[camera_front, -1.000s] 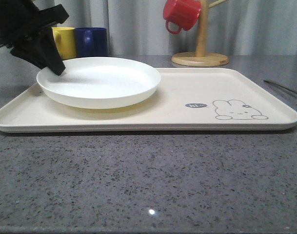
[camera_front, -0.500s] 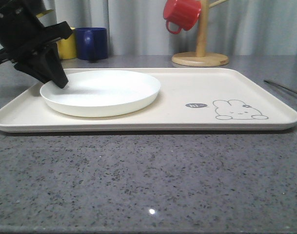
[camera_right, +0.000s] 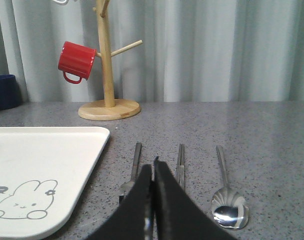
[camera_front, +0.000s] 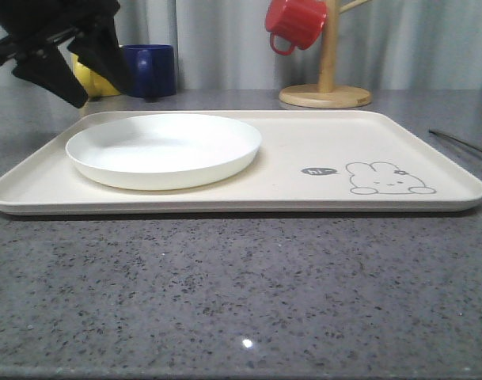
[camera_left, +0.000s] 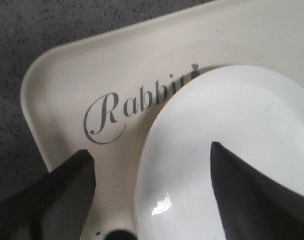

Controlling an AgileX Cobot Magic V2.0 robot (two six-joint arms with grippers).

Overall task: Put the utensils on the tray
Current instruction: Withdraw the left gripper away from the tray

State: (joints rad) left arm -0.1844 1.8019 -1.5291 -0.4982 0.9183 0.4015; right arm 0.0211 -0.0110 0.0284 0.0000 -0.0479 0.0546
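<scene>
Plate [camera_front: 164, 149] sits alone on tray [camera_front: 320, 142]; left end effector [camera_front: 82, 75] spread above.

I see the white plate [camera_front: 164, 148] sitting flat on the left part of the cream tray [camera_front: 304, 194], partly covering the "Rabbit" script at that end; the grey rabbit drawing is at the tray's right end. Off the tray to its right, the fork [camera_right: 132, 172], chopsticks [camera_right: 180, 160] and spoon [camera_right: 228, 202] lie side by side on the desk [camera_front: 241, 301].
</scene>
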